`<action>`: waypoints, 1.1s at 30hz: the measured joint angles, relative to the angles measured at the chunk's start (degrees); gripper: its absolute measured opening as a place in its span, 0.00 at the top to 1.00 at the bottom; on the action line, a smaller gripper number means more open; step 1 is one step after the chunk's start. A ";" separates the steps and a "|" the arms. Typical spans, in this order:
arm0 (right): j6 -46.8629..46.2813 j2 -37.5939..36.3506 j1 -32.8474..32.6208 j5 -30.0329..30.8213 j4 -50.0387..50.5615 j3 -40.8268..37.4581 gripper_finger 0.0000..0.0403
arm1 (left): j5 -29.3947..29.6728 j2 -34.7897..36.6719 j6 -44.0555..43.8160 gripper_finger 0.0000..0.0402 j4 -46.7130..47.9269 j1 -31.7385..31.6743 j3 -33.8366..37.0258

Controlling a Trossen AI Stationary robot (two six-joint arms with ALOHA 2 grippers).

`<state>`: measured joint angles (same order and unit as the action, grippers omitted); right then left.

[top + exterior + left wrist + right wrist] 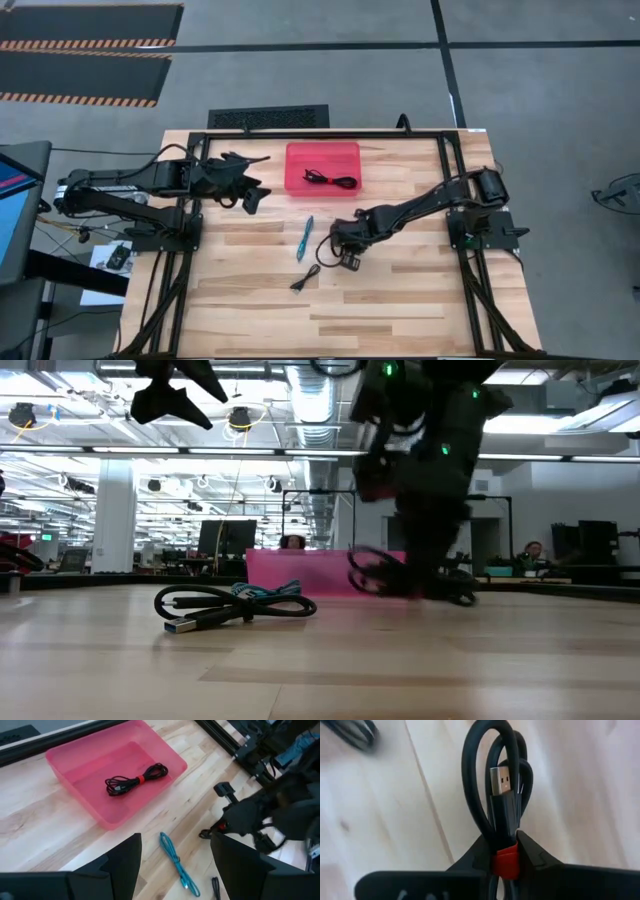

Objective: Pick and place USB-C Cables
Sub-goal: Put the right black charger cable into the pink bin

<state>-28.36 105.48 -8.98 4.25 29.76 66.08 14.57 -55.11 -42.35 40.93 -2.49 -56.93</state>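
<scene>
1. Over the desk's (pixel 400 310) far left part, the left arm reaches in from its mount, bent at the elbow, and its left hand (pixel 250 200) hangs raised above the wood, just left of the pink tray (pixel 322 153). Its two dark fingers (pixel 120 862) stand apart, released, with nothing between them.
2. Right of that hand the tray sits at the desk's far edge: a translucent pink plastic rectangle with low walls and rounded corners. A black cable bundle with a red band (pixel 331 180) lies inside on its floor, looped into a narrow skein.
3. Near the desk's middle, in front of the tray, the light blue cable (pixel 305 238) lies stretched out slim and nearly straight on the bare wood, its braided sheath visible in the left wrist view.
4. Nearer the front edge lies a black cable bundle (pixel 305 280), loosely coiled, with a metal plug showing at one end in the low view.
5. Right of the blue cable the right arm stretches in from the right side, forearm low, and its right hand (pixel 347 250) is down at the wood.
6. That hand is clenched on a black cable with a red tie (pixel 502 810): smooth rubbery loops folded tight, a silver USB plug showing, the fingers (pixel 540 857) pinching at the red tie.
7. Pale planks with fine grain make up the desk's top.
</scene>
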 joint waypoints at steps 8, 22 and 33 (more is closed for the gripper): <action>1.43 -8.33 1.76 4.45 -0.39 0.06 0.87 | 1.15 -0.02 1.08 0.44 -1.83 0.00 0.00; 9.81 -18.29 10.75 4.64 -11.46 0.05 0.87 | 3.79 -0.02 1.20 0.44 -1.88 0.01 0.00; 13.52 -20.48 21.16 -2.15 -18.82 3.03 0.87 | 6.82 -2.67 -5.59 0.44 -3.33 3.98 1.39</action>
<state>-14.84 85.00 12.18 2.11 10.94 69.11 21.39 -57.78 -47.94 37.61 1.49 -55.54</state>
